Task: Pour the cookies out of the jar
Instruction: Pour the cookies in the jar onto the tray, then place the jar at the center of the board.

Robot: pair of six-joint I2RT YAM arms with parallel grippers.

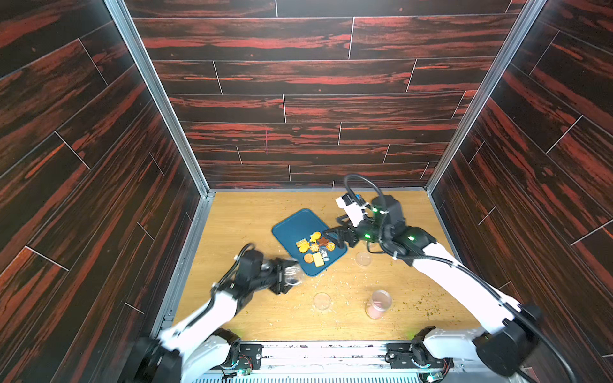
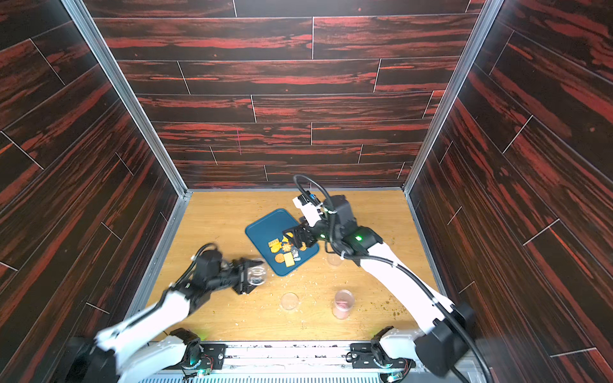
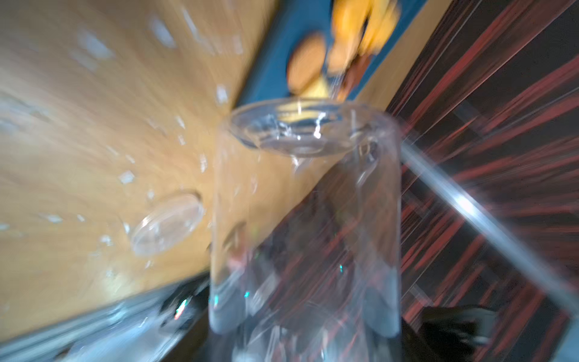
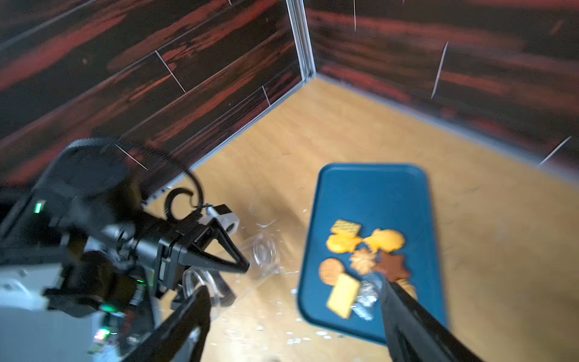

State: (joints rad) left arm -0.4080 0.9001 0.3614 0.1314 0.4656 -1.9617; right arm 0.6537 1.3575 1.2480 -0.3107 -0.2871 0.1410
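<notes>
Two white-and-black robot arms reach from the near edge over a wooden table [image 1: 248, 212] enclosed by dark red wood-patterned walls.

Nearest, on the right side, a clear jar with pink contents [image 1: 378, 303] stands upright. A clear round lid [image 1: 321, 301] lies flat to its left, well apart from it. Crumbs [image 1: 428, 311] are scattered over the near half of the table.

Farther in, on the left, the left gripper [image 1: 288, 276] is closed on a clear jar [image 1: 295, 277], one finger on each side of its body. The jar is tipped on its side with its open mouth towards the tray, just beside the tray's near corner. It is held clear of the table. The left wrist view is blurred and looks along the jar [image 3: 307, 219] to the mouth, with the cookies [image 3: 313, 62] beyond.

A second clear round lid [image 1: 363, 258] lies on the table to the right of the tray.

A blue tray [image 1: 288, 228] sits at an angle in the middle of the table. The cookies [image 1: 315, 248] lie in a loose cluster on its near half, outside the jar: yellow and orange shapes, a brown star, a tan round and a pale yellow rectangle. A small crinkled packet [image 1: 324, 254] lies among them.

The right gripper [image 1: 333, 237] hangs over the right edge of the tray, beside the cluster. In the right wrist view its fingers [image 4: 407, 313] stand wide apart and hold nothing, one above the packet [image 4: 366, 294] and brown star.
</notes>
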